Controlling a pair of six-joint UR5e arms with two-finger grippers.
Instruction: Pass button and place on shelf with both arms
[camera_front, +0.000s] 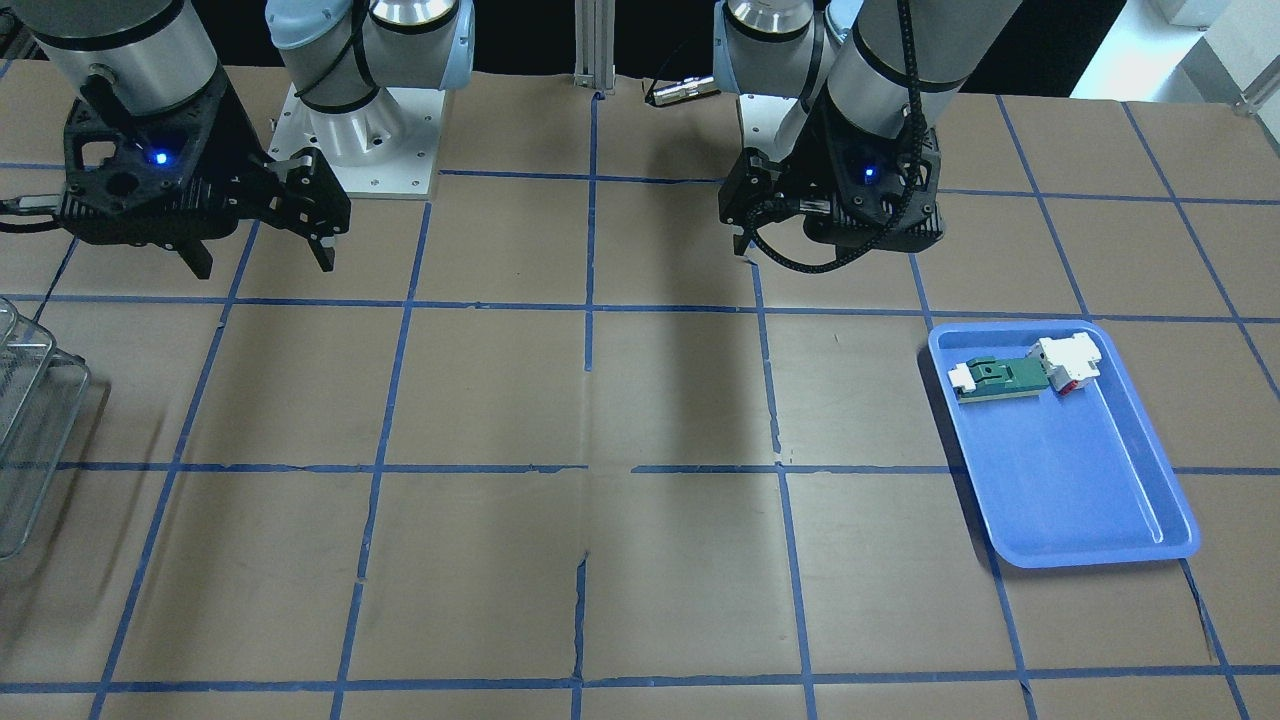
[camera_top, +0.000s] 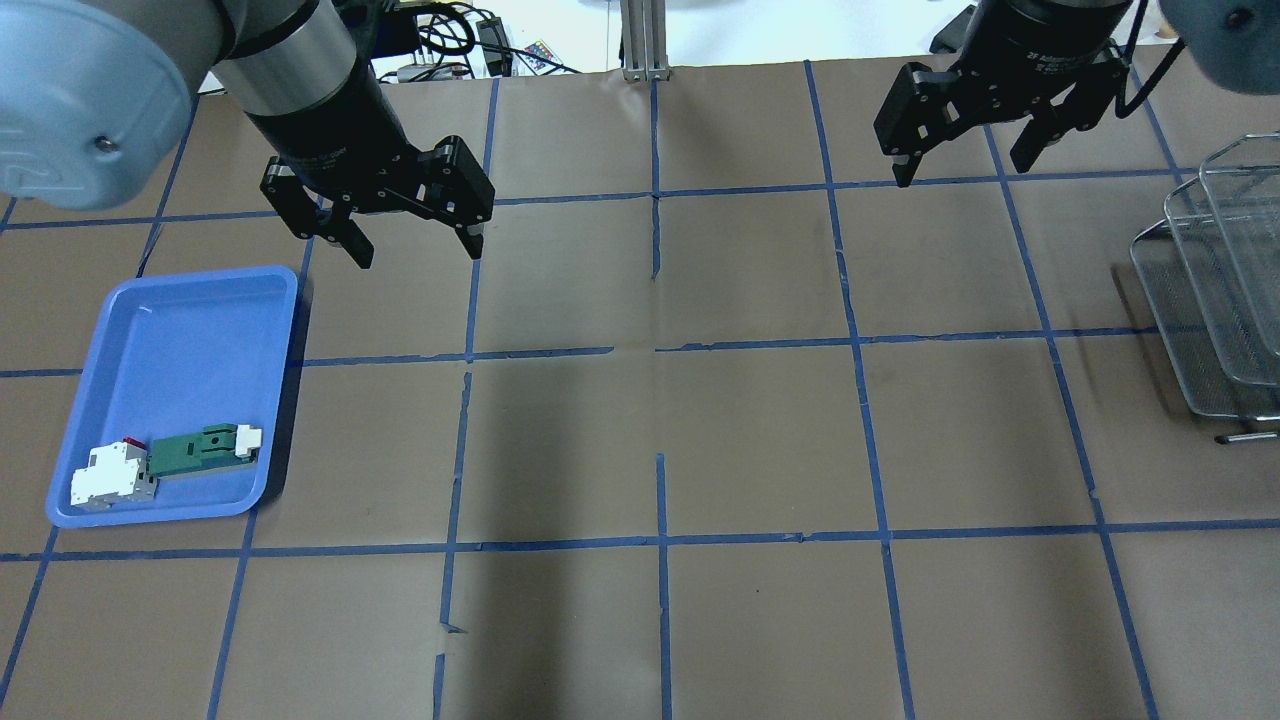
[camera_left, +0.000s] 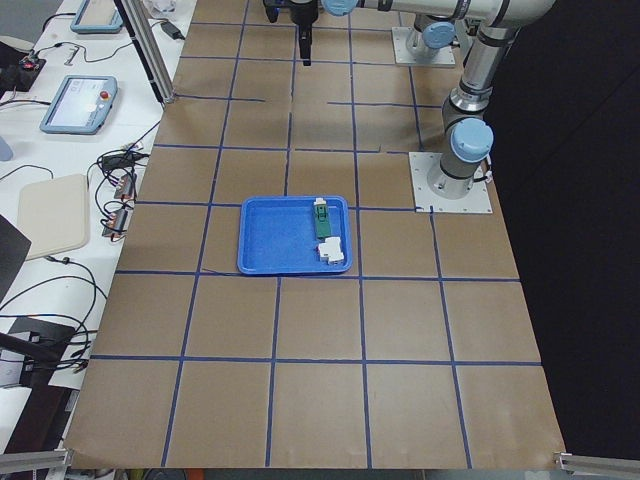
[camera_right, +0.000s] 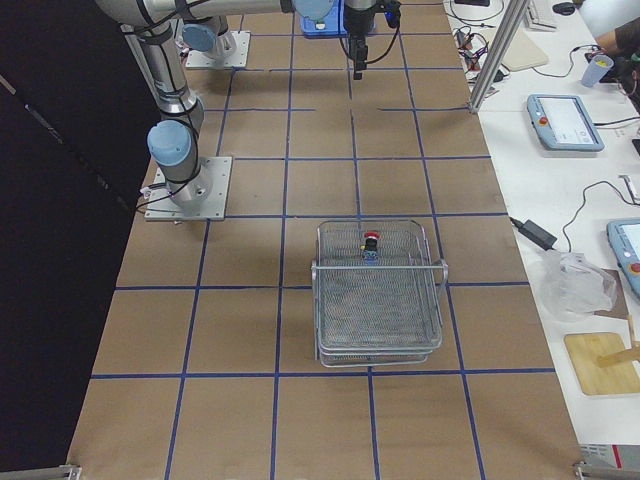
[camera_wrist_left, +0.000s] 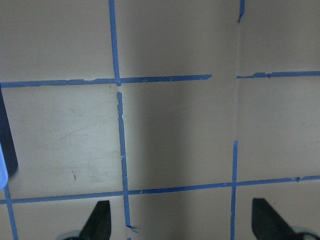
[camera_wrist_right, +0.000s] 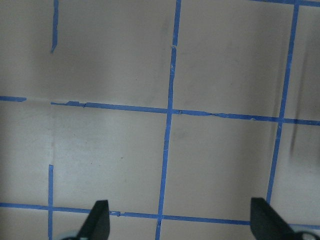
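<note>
The button, with its red cap up, stands on the top level of the wire-mesh shelf, near the shelf's far edge. The shelf also shows at the right edge of the overhead view and at the left edge of the front view; the button is hidden in both. My left gripper is open and empty above the table, beside the blue tray. My right gripper is open and empty above the table, away from the shelf. Both wrist views show spread fingertips over bare paper.
A blue plastic tray lies on my left side and holds a flat green-and-white part and a white block. Brown paper with a blue tape grid covers the table. Both arm bases stand at the robot's edge.
</note>
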